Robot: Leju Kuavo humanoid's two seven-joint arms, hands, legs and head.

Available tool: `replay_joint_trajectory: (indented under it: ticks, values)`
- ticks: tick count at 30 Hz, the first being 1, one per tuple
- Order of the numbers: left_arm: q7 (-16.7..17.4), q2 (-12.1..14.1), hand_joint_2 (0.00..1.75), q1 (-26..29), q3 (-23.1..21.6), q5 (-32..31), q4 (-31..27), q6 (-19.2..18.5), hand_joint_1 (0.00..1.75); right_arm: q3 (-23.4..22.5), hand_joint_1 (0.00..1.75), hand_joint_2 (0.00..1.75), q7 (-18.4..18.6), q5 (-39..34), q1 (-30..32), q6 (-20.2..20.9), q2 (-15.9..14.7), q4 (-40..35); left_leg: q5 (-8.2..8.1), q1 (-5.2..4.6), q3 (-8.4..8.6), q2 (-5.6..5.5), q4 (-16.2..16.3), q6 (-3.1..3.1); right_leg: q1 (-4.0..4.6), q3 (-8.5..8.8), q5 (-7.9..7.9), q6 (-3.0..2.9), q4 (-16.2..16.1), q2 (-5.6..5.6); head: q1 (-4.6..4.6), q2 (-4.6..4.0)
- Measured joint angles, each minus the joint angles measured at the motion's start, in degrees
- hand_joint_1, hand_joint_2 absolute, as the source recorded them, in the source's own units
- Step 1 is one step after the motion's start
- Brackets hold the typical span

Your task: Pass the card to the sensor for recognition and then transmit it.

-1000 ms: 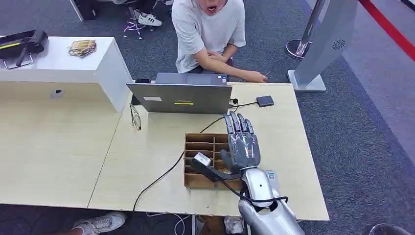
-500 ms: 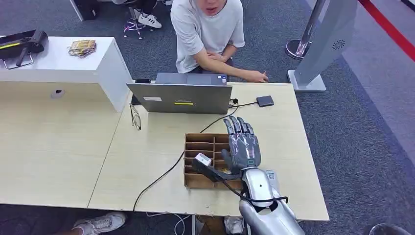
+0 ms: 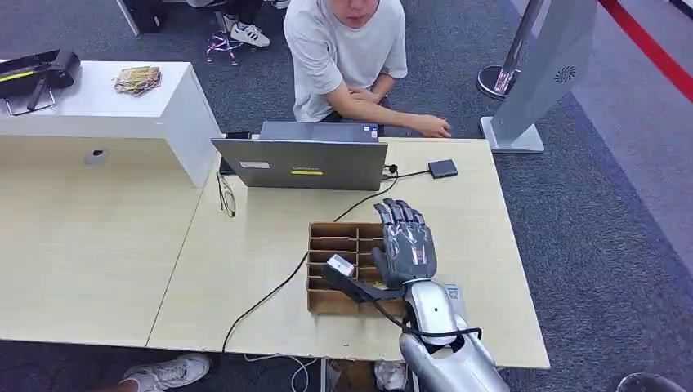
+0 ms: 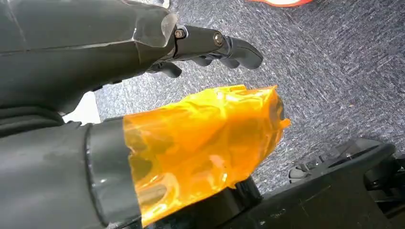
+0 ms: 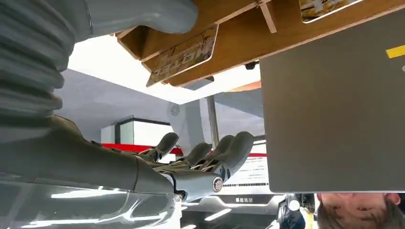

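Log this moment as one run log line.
right hand: open, fingers apart, above brown wooden slotted card box | patterned card: in box slot, not gripped | left hand: hanging over grey carpet

Legible txt: "Lenovo" on laptop lid; laptop point(image 3: 301, 163) stickers too small to read.

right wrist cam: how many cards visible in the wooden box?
2. One card sits in a slot of the wooden box; the second card is in a slot nearer the laptop, partly cropped. Dividers may hide more.

Grey laptop point(image 3: 301, 164), glasses point(image 3: 225, 196) beside it
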Motion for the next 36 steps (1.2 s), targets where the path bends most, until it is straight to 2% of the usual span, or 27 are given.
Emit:
replay_joint_trajectory:
  ticks: [5,17,25,30,36]
  values:
    - [0.0,0.0,0.0,0.0,0.0,0.0,0.0,0.0,0.0,-0.07,0.33,1.75,0.02,0.0,0.0,0.0,-0.04,0.0,0.0,0.0,0.0,0.0,0.0,0.0,0.0,0.0,0.0,0.0,0.0,0.0,-0.02,0.0]
    - [-0.02,0.0,0.0,0.0,0.0,0.02,0.0,0.0,0.0,-0.48,0.33,1.75,0.04,-0.02,0.01,-0.2,-0.22,0.57,0.0,0.0,0.0,0.0,0.0,0.0,0.0,0.0,0.0,0.0,0.0,0.0,0.0,0.0]
    - [-0.02,0.0,0.0,0.0,0.0,0.09,0.0,0.18,0.0,-0.96,0.4,1.75,-0.02,-0.02,0.03,-0.26,-0.26,0.66,0.0,0.0,0.0,0.0,0.0,0.0,0.0,0.0,0.0,0.0,0.0,0.0,0.0,0.0]
    - [-0.04,0.0,0.0,0.0,0.0,0.2,0.0,0.18,0.0,-1.14,0.35,1.75,-0.02,-0.02,0.08,-0.33,-0.35,0.87,0.0,0.0,0.0,0.0,0.0,0.0,0.0,-0.01,0.0,0.0,0.0,0.0,-0.02,0.0]
    - [-0.09,0.0,0.0,0.01,0.02,0.5,0.0,0.33,0.0,-1.33,0.44,1.75,-0.04,-0.04,0.33,-0.35,-0.55,0.9,0.0,0.0,0.0,0.0,0.0,0.0,0.0,-0.01,0.0,0.0,0.0,0.01,-0.02,0.0]
